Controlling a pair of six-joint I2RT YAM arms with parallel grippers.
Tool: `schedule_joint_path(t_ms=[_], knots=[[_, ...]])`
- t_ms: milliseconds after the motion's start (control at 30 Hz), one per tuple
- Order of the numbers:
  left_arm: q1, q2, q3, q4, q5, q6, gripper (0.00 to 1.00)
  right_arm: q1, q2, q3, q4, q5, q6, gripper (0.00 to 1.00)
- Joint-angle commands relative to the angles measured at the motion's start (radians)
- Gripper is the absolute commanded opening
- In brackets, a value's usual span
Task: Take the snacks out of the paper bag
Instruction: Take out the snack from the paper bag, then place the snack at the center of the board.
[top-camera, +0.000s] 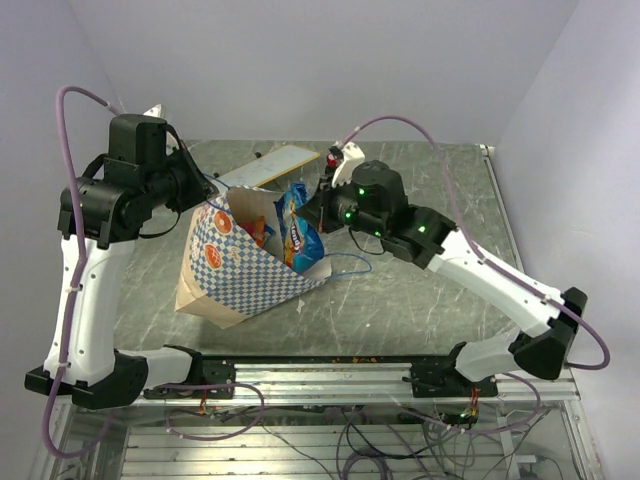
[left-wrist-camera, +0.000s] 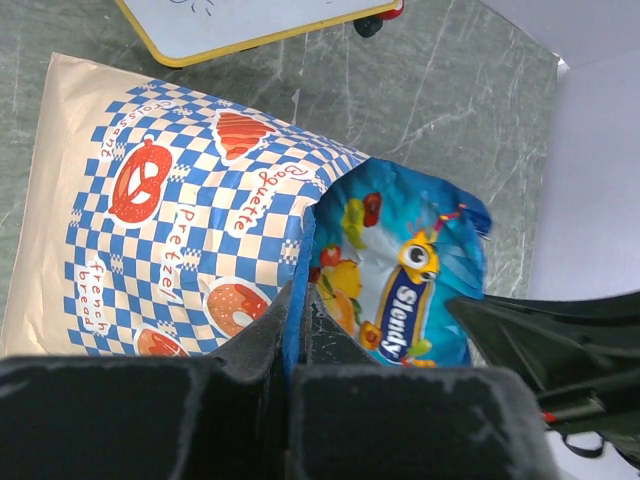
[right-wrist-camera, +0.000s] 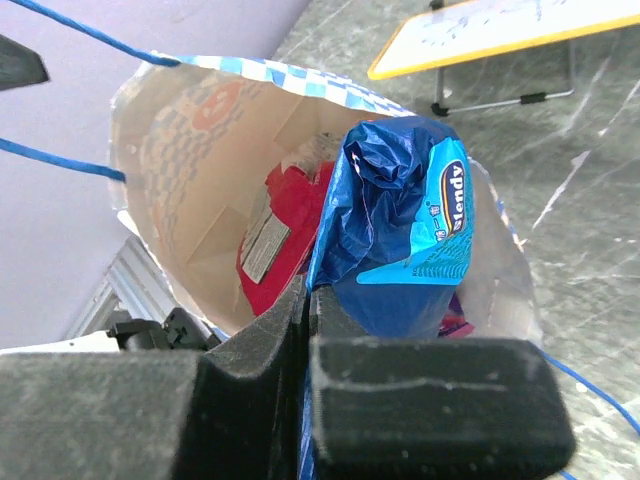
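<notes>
We hold the blue packet (right-wrist-camera: 400, 220) in the closed right gripper (right-wrist-camera: 308, 300); it stands half out of the bag (left-wrist-camera: 150, 200), long axis toward 12 o'clock. The left gripper (left-wrist-camera: 295, 310), closed, pinches the bag.

White tapered links and black joint housings form the left arm (top-camera: 85, 270) and right arm (top-camera: 490, 275), with black bases at the counter's (top-camera: 420, 300) near edge. A lilac cable (top-camera: 61, 130) loops along each arm. Green lights (top-camera: 347, 213) dot the right wrist. The left claw (left-wrist-camera: 298, 320) and right claw (right-wrist-camera: 308, 310) have matte black, grainy fingers.
</notes>
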Motion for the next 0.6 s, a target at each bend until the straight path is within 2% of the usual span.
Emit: schedule_joint_path(t_ms=[0, 200, 367, 567], knots=[[0.013, 0.002, 0.017, 0.021, 0.002, 0.019, 0.07, 0.003, -0.086, 0.119, -0.005, 0.077, -0.057, 0.00], [0.021, 0.015, 0.028, 0.017, 0.012, 0.039, 0.07, -0.005, -0.117, 0.237, -0.097, 0.238, -0.117, 0.00], [0.033, 0.028, 0.046, 0.002, 0.019, 0.064, 0.07, -0.037, -0.185, 0.213, -0.114, 0.427, -0.173, 0.00], [0.045, 0.045, 0.055, 0.002, 0.058, 0.082, 0.07, -0.231, -0.213, 0.179, -0.159, 0.494, -0.165, 0.00]])
